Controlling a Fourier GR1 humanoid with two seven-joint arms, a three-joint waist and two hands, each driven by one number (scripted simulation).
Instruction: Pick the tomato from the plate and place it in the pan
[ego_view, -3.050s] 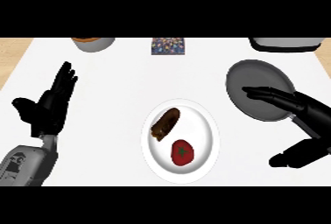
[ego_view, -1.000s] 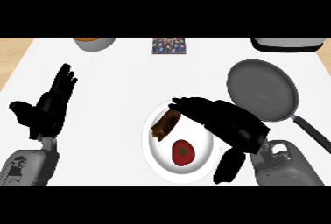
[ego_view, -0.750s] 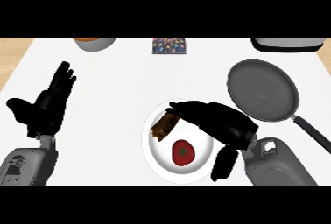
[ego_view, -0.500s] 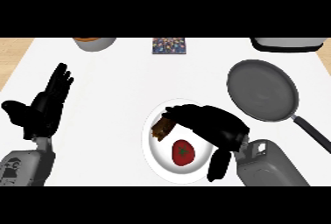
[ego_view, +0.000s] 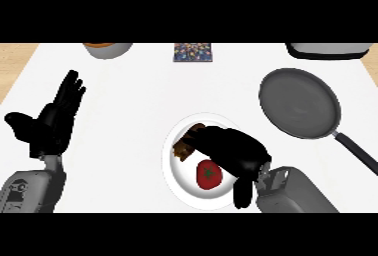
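A red tomato (ego_view: 209, 174) lies on the white plate (ego_view: 182, 185) near the counter's front. My right hand (ego_view: 230, 150) hovers over the plate, fingers curving down just above and right of the tomato, thumb (ego_view: 242, 192) hanging at its right; nothing is held. A brown food piece (ego_view: 186, 145) lies on the plate's upper left, partly under the fingers. The grey pan (ego_view: 300, 108) sits at the right, its black handle (ego_view: 355, 151) pointing to the lower right. My left hand (ego_view: 50, 122) rests open at the left, fingers up.
A bowl (ego_view: 108, 49) stands at the back left, a small patterned box (ego_view: 194, 52) at the back middle, and a grey appliance (ego_view: 327, 49) at the back right corner. White counter lies between plate and pan.
My right hand has come from over the pan leftwards and down onto the plate, settling beside the tomato. The left hand drifted slightly outward.
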